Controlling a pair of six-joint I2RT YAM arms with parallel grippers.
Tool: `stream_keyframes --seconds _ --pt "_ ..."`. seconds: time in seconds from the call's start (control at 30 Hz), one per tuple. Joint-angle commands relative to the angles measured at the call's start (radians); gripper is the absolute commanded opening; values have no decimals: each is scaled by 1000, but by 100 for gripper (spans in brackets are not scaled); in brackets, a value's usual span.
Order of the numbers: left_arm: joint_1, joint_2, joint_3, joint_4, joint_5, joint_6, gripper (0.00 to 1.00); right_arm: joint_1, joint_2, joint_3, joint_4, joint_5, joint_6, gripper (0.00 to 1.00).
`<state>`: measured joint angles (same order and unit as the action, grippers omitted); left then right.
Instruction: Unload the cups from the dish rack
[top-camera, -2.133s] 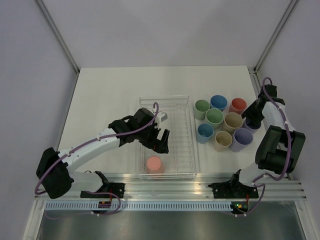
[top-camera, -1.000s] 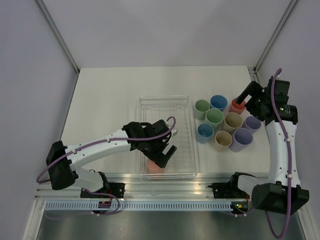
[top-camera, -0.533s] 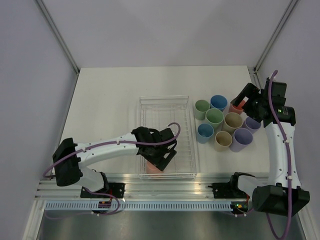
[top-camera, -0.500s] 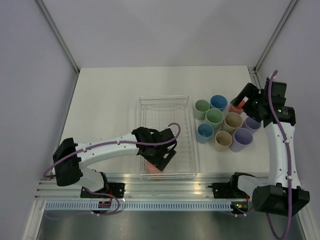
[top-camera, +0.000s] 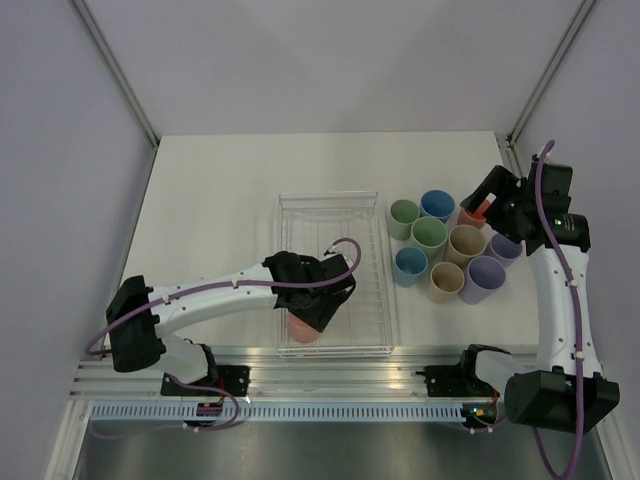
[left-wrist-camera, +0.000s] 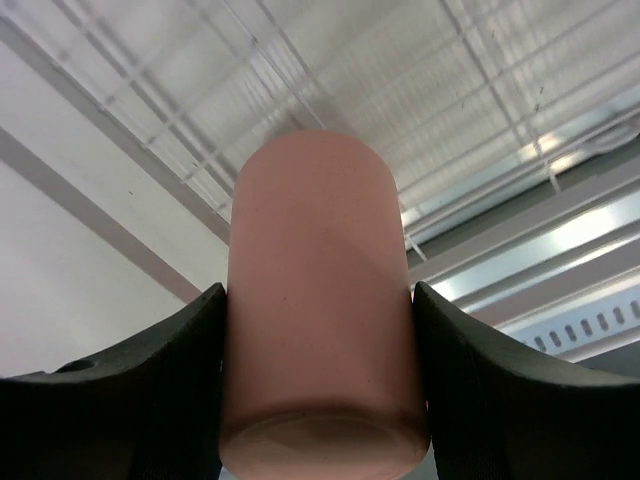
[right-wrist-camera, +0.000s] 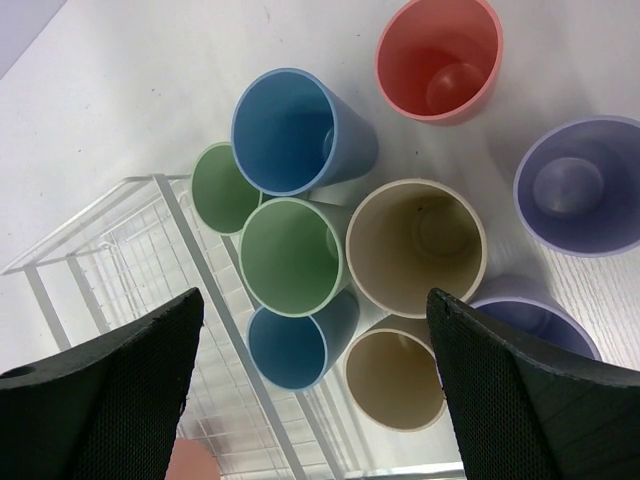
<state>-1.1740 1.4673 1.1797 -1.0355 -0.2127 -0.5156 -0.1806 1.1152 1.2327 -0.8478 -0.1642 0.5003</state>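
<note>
— Gripper check, left side?
— The left gripper (top-camera: 312, 308) is clamped on the salmon cup (left-wrist-camera: 315, 250), one finger pressed to each flank. The cup stands at the near end of the dish rack (top-camera: 335, 196), the only one in it.
— And the right gripper (right-wrist-camera: 315, 310)?
— Spread wide, holding nothing, hovering above the nine unloaded cups (top-camera: 445, 245) on the tabletop (top-camera: 220, 200), right of the rack.
— So which step?
— The grasp looks made. I'd judge a straight lift comes next, clearing the wire wall before swinging toward the cluster.
</note>
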Motion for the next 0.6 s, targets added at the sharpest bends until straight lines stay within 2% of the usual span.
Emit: stream_keyframes --seconds 0.0,0.1,0.13,0.23,0.27,0.33,0.37,0.4,0.43,0.5,0.57 --pt "-1 -10 122 -9 -190 -55 2 3 -35 -6 45 -31 -12 96" --pt "20 -38 181 35 -281 -70 2 6 -69 -22 104 -109 -19 95" --pt "33 -50 189 60 -280 -60 2 10 -77 -24 124 -179 -28 95" --pt "118 -140 144 260 -193 -26 2 56 -95 -24 190 -273 -58 96" --pt "185 -200 123 314 -150 -27 2 72 -94 -24 202 -355 -65 95" --pt "269 -269 31 509 40 -52 2 128 -66 -25 236 -469 -75 96" --pt "359 -300 -7 576 118 -70 2 147 -55 -32 254 -582 -71 96" --pt "400 -359 -84 726 274 -93 2 174 -43 -42 285 -615 -69 96" --pt "474 -380 -116 782 335 -147 2 212 -41 -48 303 -644 -68 96" --pt "536 -409 -188 895 500 -199 2 254 -57 -70 354 -710 -59 97" --pt "603 -410 -259 1076 637 -296 2 282 -74 -93 404 -750 -28 97"
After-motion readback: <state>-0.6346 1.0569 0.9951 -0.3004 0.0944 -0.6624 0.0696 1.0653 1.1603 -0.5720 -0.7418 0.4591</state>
